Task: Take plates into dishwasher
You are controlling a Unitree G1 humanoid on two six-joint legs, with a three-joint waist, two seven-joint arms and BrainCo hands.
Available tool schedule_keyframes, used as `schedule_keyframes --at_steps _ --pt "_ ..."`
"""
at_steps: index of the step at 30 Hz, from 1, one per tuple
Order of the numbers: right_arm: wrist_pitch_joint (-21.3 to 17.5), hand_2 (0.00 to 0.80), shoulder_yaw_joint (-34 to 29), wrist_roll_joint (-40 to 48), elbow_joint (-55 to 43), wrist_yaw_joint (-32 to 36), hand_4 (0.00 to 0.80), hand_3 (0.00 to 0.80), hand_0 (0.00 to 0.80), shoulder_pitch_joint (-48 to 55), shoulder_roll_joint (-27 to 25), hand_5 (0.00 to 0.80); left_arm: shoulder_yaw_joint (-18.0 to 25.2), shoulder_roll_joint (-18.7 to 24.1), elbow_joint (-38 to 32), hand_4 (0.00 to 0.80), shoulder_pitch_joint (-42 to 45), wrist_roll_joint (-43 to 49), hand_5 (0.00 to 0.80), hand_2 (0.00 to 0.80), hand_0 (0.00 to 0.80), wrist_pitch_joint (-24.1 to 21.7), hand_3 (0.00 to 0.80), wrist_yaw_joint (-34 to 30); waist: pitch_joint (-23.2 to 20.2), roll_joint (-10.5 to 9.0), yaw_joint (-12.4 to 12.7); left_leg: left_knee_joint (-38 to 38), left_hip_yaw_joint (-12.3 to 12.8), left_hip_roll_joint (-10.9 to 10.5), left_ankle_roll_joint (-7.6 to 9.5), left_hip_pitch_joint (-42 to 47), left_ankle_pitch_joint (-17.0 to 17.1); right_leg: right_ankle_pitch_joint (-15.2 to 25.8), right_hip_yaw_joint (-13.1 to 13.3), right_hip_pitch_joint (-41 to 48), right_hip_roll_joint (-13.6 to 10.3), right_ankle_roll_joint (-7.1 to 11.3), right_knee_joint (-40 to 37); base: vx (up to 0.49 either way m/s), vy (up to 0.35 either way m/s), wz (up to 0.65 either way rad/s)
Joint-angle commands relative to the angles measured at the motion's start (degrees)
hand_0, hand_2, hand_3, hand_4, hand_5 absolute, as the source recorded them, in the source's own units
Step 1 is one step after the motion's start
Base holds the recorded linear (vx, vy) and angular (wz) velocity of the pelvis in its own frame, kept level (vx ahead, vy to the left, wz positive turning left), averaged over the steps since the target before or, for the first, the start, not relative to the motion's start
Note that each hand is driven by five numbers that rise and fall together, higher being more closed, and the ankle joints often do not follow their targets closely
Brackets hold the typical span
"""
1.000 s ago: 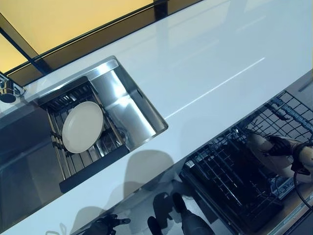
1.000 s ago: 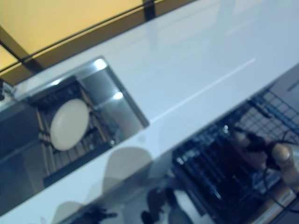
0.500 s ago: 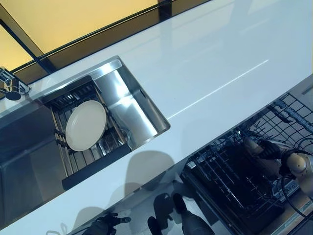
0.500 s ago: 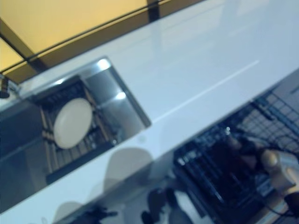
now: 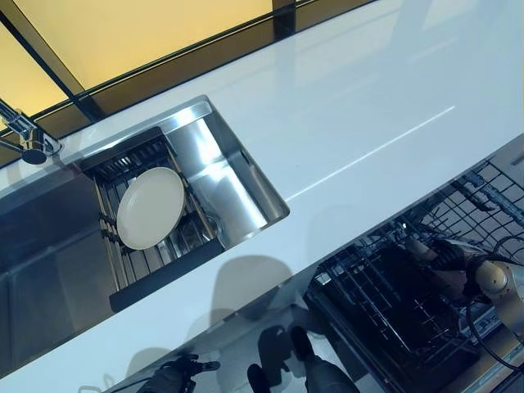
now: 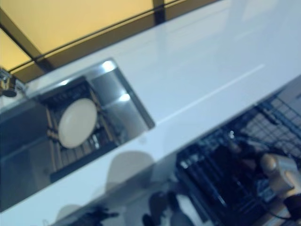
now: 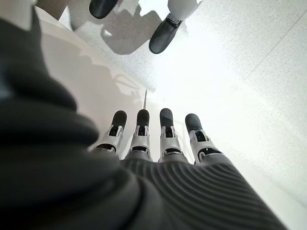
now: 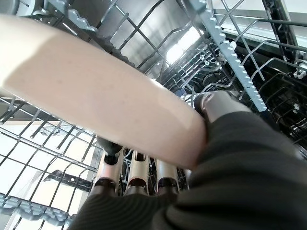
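A cream plate crosses the right wrist view among the wires of the dishwasher rack. My right hand is shut on it, thumb on the rim and fingers beneath. In the eye views only a pale sliver of this plate shows past the hand. A second cream plate leans in the dark drying rack inside the steel sink. My left hand hangs low by the floor, open, fingers straight; it also shows as the dark hand at the bottom edge.
A white counter runs between the sink and the pulled-out dishwasher rack. A chrome faucet stands at the sink's far left. A yellow wall lies behind the counter. Wire tines crowd round the held plate.
The camera has shifted, so the whole scene sits a little further right. My right hand has gone lower into the dishwasher rack with its plate, of which less shows now.
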Motion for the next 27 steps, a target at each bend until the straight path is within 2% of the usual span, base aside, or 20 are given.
schedule_keyframes --at_steps 1,2,3,4,5,15,27 --pt "1.12 0.800 -0.37 -1.48 1.81 -1.33 0.800 0.800 0.800 -0.59 1.36 0.800 1.61 2.33 3.31 0.000 -1.57 2.31 0.000 0.000 0.000 0.34 0.000 1.17 -3.41 -2.88 0.67 0.25 -0.50 0.16 0.60 -0.87 -2.89 -4.09 -0.98 0.66 1.14 2.39 0.86 0.000 0.000 0.00" --pt "1.24 0.750 -0.58 -1.32 1.70 -1.57 0.750 0.750 0.750 -0.37 1.38 0.750 1.61 2.30 3.36 0.000 -1.66 2.24 0.000 0.000 0.000 0.43 0.000 1.17 -3.42 -2.98 0.60 0.25 -0.45 0.19 0.62 -0.89 -2.92 -4.07 -0.93 0.63 1.15 2.41 0.83 0.000 0.000 0.00" --pt "1.38 0.643 -0.79 -1.30 1.41 -1.40 0.643 0.643 0.643 -0.30 1.29 0.643 1.65 2.29 3.42 0.000 -1.69 2.24 0.000 0.000 0.000 0.42 0.000 1.19 -3.41 -3.04 0.55 0.25 -0.43 0.20 0.64 -0.88 -2.92 -4.06 -0.88 0.61 1.16 2.41 0.86 0.000 0.000 0.00" --pt "1.66 0.442 -1.11 -1.40 1.04 -1.35 0.442 0.442 0.442 -0.07 1.15 0.442 1.80 2.31 3.50 0.000 -1.70 2.36 0.000 0.000 0.000 0.33 0.000 1.16 -3.44 -3.14 0.50 0.25 -0.38 0.22 0.66 -0.85 -2.96 -4.04 -0.80 0.61 1.18 2.43 0.85 0.000 0.000 0.00" --pt "2.43 0.000 -1.40 -0.98 0.72 -0.79 0.000 0.000 0.000 0.10 1.05 0.000 1.93 2.26 3.56 0.000 -1.63 2.49 0.000 0.000 0.000 0.22 0.000 1.23 -3.41 -3.27 0.48 0.25 -0.31 0.23 0.70 -0.84 -2.98 -4.00 -0.70 0.67 1.21 2.43 0.78 0.000 0.000 0.00" --pt "2.16 0.000 -4.08 -1.09 -0.08 -2.00 0.000 0.000 0.000 2.97 1.32 0.000 2.46 2.36 3.96 0.000 -1.51 2.95 0.000 0.000 0.000 0.30 0.000 1.34 -3.80 -4.11 0.08 0.25 0.27 0.48 0.80 -0.40 -3.24 -3.73 -0.30 1.02 1.28 2.60 0.51 0.000 0.000 0.00" --pt "2.93 0.000 -8.81 -0.19 -3.85 -2.20 0.000 0.000 0.000 5.83 -1.60 0.000 3.40 2.44 4.71 0.000 -0.95 3.08 0.000 0.000 0.000 -0.05 0.000 1.60 -4.18 -5.51 -0.77 0.25 0.57 0.59 1.05 0.05 -3.63 -3.46 0.43 1.32 1.63 2.69 0.48 0.000 0.000 0.00"
